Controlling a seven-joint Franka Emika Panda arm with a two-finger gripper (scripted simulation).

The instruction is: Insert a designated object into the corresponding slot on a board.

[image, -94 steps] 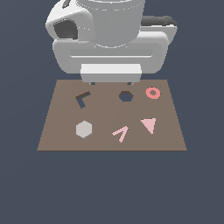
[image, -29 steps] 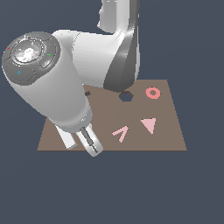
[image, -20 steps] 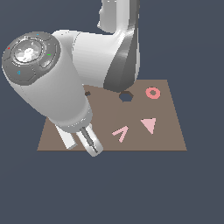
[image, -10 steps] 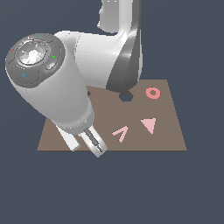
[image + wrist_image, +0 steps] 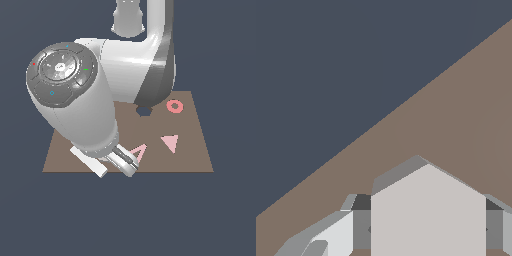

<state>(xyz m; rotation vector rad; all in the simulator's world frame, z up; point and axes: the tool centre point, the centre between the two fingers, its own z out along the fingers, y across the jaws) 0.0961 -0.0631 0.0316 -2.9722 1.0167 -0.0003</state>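
Now fingers (image 5: 336, 235) pinch grey hexagon (image 5: 428, 215) on both sides above board (image 5: 466, 115).

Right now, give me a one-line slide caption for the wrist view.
Wrist view: gripper shut on the grey hexagonal block, above the brown board.

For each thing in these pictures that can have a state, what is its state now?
gripper: shut on the grey hexagonal block
grey hexagonal block: held between the fingers, not in its slot
hexagon slot: empty, partly hidden by the arm
pink ring: flat on the board
pink triangle: flat on the board
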